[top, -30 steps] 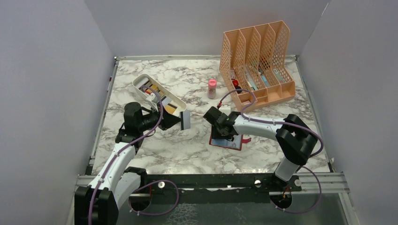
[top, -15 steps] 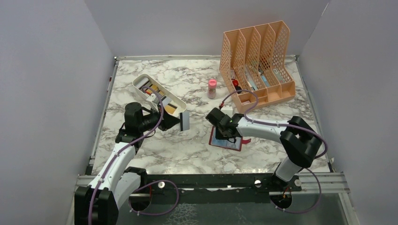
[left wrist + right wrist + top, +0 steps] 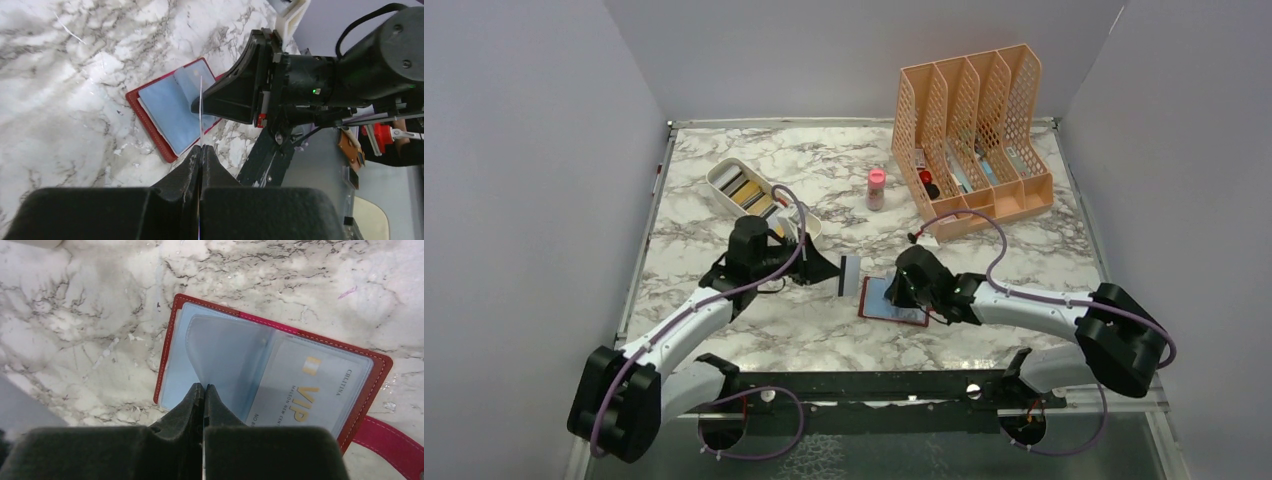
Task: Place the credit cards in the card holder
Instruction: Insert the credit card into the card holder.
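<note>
Lying open on the marble table (image 3: 824, 345), the red card holder (image 3: 884, 301) shows a VIP card (image 3: 310, 390) inside. My right gripper (image 3: 204, 386) pinches its clear sleeve (image 3: 227, 352). My left gripper (image 3: 201, 147) clamps a card (image 3: 850, 272) edge-on just beside it.

**Setting:** robotics lab test cell.

**Evidence:**
- Plain grey partition walls (image 3: 524, 150) close off three sides.
- A marble-pattern tabletop (image 3: 824, 335) lies under both sets of jaws.
- A metal mounting rail (image 3: 874, 385) runs along the near edge, well behind the jaws. It carries the left arm (image 3: 679, 325) and right arm (image 3: 1034, 300), each trailing an exposed purple cable (image 3: 972, 213).
- Staged props: a peach file rack (image 3: 974, 130) and pink-capped bottle (image 3: 876, 188) sit beyond the jaws. A white tray (image 3: 715, 178) sits beside the left arm, back from its jaws.
</note>
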`<state>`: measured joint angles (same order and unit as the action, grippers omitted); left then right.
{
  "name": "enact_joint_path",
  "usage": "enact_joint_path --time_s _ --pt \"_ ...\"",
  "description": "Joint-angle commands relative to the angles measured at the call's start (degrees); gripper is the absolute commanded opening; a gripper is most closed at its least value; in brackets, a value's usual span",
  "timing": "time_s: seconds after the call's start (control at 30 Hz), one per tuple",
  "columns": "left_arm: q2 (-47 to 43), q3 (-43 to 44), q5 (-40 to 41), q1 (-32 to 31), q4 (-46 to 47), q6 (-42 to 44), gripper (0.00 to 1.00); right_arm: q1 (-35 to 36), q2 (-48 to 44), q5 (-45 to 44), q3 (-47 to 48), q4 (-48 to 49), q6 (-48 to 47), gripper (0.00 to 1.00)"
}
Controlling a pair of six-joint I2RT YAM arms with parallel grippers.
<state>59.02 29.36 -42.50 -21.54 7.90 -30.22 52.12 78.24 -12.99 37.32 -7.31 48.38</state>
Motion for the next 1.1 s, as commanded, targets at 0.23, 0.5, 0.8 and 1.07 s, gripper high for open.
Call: enact_joint_path --time_s 0.23,0.5,0.8,1.07 --pt "12.40 2.83 12.89 -10.51 6.49 -8.24 0.00 -0.91 -11.27 6.48 -13.37 18.82 1.46 0.07" --pt "18.05 2.19 19.48 -18.14 10.11 -13.01 0.00 -1.23 -12.15 7.25 -15.78 19.69 2.79 0.07" --pt "23.36 4.29 20.96 -23.54 15.27 -15.57 0.00 -1.32 -18.13 4.02 -15.19 9.28 2.74 0.25" --pt "27.04 7.34 21.10 -27.25 17.96 -16.52 0.00 -1.32 -24.79 1.01 -7.75 -11.25 -0.20 0.38"
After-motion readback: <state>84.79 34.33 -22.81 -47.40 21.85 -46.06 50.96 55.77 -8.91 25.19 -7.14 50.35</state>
